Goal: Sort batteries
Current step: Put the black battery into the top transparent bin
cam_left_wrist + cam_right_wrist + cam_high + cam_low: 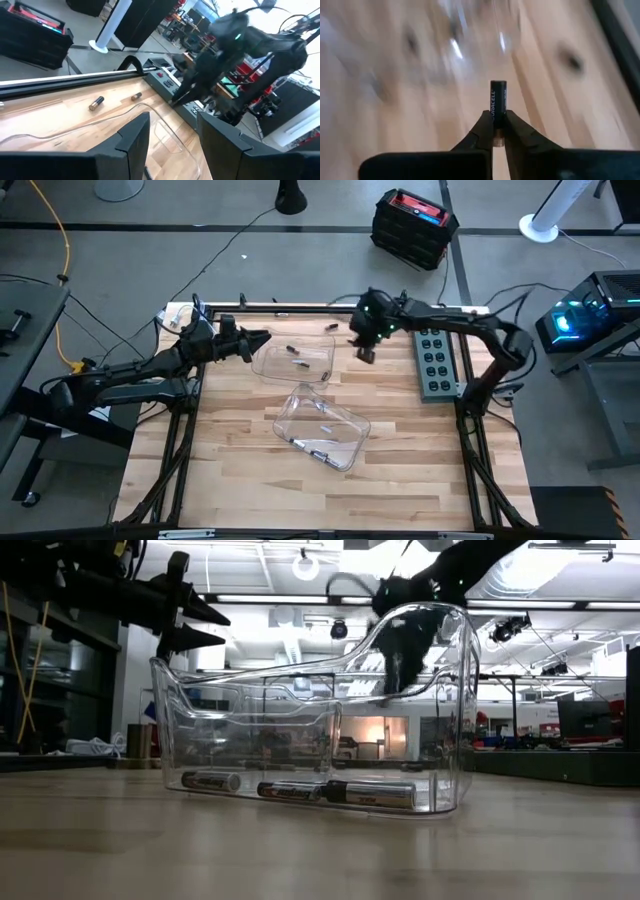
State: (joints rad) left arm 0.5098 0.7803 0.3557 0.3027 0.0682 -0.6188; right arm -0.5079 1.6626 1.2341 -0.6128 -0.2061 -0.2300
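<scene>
My right gripper (365,352) (498,117) hangs above the table next to the far clear tray (295,362), shut on a black battery (498,97). The far tray holds a few small batteries (297,358). The near clear tray (322,430) (310,700) holds three batteries (290,790) lying on its floor. Two loose batteries (96,103) (136,96) lie on the wood near the far edge. My left gripper (262,340) (172,120) waits open in the air at the far tray's left side, holding nothing. My right gripper pinches the black battery between its two fingertips, near the battery's copper-coloured end (498,141). The fingers slant down toward the table, and the battery lies along them, its black end sticking out past the tips. It is lifted clear of the wood.
A grey power strip (437,360) lies along the table's right side, just right of my right gripper. The table's black frame runs along its far edge (75,80). Bare wood lies in front of the near tray.
</scene>
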